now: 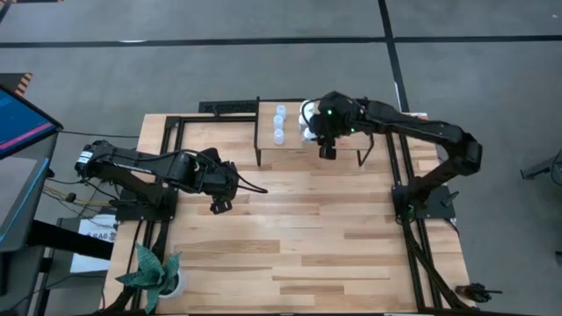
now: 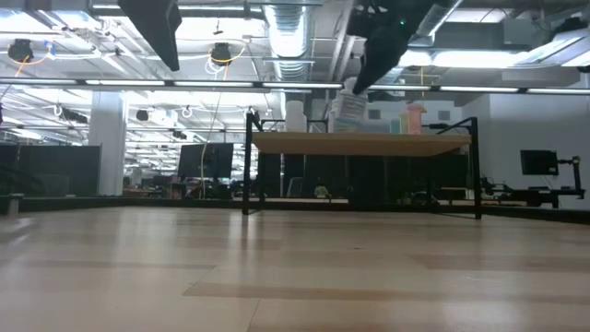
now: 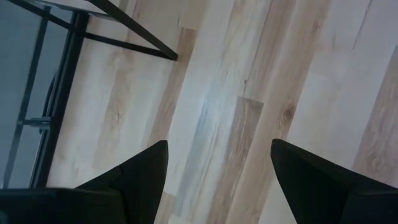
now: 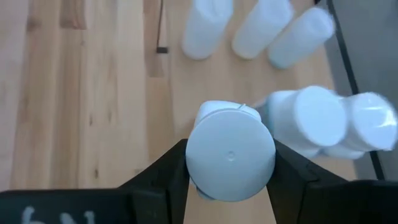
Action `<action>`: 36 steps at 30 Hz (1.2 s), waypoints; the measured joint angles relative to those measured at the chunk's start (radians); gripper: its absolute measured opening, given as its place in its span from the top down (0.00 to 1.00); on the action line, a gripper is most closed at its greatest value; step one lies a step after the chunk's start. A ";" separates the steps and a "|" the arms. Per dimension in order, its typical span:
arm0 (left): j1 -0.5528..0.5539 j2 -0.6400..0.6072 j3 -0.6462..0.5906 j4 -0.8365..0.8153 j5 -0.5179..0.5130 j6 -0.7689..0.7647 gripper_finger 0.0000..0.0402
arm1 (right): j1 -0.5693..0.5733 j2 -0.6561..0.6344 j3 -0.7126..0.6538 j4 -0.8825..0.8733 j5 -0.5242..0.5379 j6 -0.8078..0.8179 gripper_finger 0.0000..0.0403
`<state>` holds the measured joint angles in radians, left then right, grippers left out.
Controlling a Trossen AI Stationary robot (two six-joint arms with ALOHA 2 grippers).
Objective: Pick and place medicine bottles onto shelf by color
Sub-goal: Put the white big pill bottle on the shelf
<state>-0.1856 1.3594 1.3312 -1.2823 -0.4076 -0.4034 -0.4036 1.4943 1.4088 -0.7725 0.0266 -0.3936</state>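
Big light-wood table (image 1: 299, 237) on grey floor; open office with ceiling lights behind in the low view. Shelf (image 1: 299, 149) upper centre of the high view, three pale-blue-capped bottles (image 1: 279, 123) in a row on its left part, white ones just right of them (partly hidden by the arm). Potted plant (image 1: 154, 272) lower left. Right gripper (image 4: 230, 163) above the shelf, clamped on a white bottle (image 4: 230, 152). Left gripper (image 3: 214, 171) centre-left over bare table, fingers spread, holding nothing.
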 joint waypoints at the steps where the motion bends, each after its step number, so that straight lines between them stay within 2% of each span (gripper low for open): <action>1: 0.000 0.000 0.000 0.000 0.004 0.000 0.32 | -0.005 0.005 0.013 -0.002 -0.001 -0.002 0.56; 9: 0.000 0.000 0.000 0.000 0.004 0.000 0.32 | -0.012 0.067 0.066 -0.086 -0.009 -0.062 0.56; 19: 0.000 0.000 0.000 0.002 0.005 0.000 0.32 | -0.019 0.088 0.080 -0.069 -0.003 -0.087 0.55; 30: 0.000 0.000 0.000 0.002 0.005 0.000 0.32 | -0.025 0.089 0.137 -0.104 -0.001 -0.086 0.42; 36: 0.000 0.000 0.000 0.002 0.005 0.000 0.32 | -0.029 0.099 0.137 -0.115 0.002 -0.086 0.41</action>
<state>-0.1856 1.3594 1.3312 -1.2804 -0.4026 -0.4035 -0.4330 1.5936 1.5455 -0.8876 0.0289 -0.4797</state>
